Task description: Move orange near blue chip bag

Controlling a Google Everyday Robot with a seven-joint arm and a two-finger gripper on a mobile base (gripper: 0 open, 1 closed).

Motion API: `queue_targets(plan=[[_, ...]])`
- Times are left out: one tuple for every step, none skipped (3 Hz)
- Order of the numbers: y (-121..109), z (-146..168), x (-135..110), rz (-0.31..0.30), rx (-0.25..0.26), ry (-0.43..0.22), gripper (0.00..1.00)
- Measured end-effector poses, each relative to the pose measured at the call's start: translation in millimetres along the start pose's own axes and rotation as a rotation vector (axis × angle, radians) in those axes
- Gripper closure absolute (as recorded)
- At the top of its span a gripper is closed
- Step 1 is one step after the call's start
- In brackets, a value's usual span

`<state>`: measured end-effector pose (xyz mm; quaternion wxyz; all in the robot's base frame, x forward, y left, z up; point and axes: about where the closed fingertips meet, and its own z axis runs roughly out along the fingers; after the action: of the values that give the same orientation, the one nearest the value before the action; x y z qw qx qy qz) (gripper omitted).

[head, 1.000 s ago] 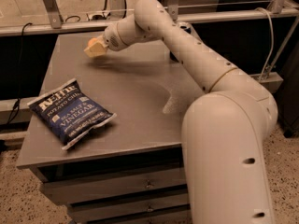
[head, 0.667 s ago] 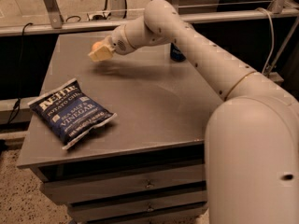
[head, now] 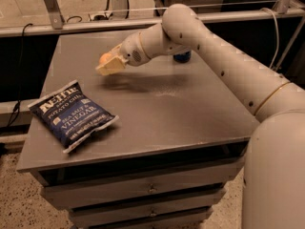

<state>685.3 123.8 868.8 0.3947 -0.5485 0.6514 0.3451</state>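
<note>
Robot pincer (head: 108, 66) carrying an orange (head: 105, 58) above a counter (head: 181, 109), with a blue chip bag (head: 72, 114) lying nearer the front edge.

The pincer is clamped on the orange, which hangs in the air beyond the bag and slightly to its right, apart from it. This looks like the carry step. Next, the fruit likely needs bringing toward the bag, lowering just beside it, and releasing.
</note>
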Motion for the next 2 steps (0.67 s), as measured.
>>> queue_targets(plan=[[23,-1,-3,-0.021,-0.074,-0.019,1.00],[40,4,-7,-0.023,-0.146,-0.031,1.00]])
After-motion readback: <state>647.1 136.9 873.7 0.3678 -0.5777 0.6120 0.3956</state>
